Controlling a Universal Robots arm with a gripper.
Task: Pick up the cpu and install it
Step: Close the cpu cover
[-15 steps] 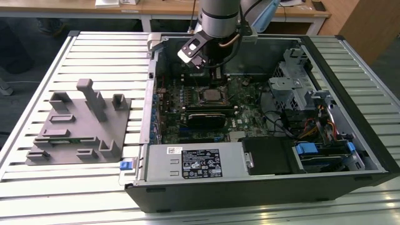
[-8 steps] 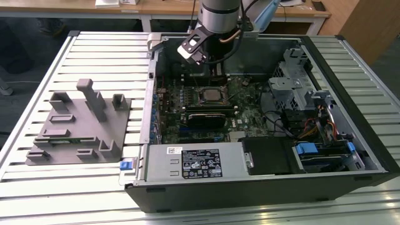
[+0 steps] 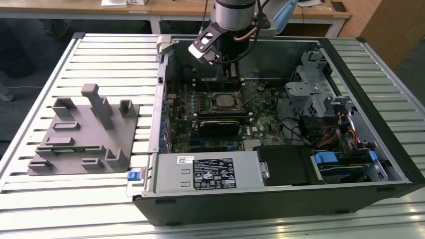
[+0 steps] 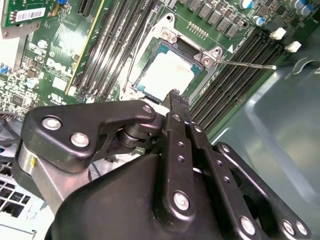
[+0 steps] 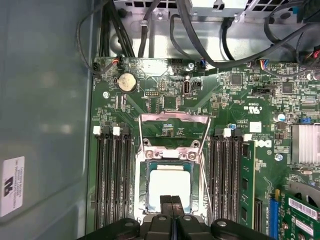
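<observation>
The cpu (image 5: 170,184), a pale silvery square, lies flat in the dark socket on the green motherboard (image 5: 235,95). It also shows in the second wrist view (image 4: 167,75) and the exterior view (image 3: 226,101). The socket's metal frame (image 5: 175,131) is flipped open beside it, and its thin lever (image 4: 245,64) sticks out sideways. My gripper (image 5: 171,204) hangs just over one edge of the cpu, its two black fingers pressed together with nothing between them. The second wrist view has the gripper (image 4: 174,96) above the socket's rim, and the exterior view has the gripper (image 3: 230,74) inside the open computer case.
The case walls (image 3: 265,55) box in the board. Memory slots (image 5: 112,185) flank the socket. A black heatsink-like block (image 3: 222,124), a power supply (image 3: 206,172), a drive cage (image 3: 312,94) and cables (image 5: 200,35) stand around it. A grey fixture (image 3: 83,134) sits on the slatted table at the exterior view's left.
</observation>
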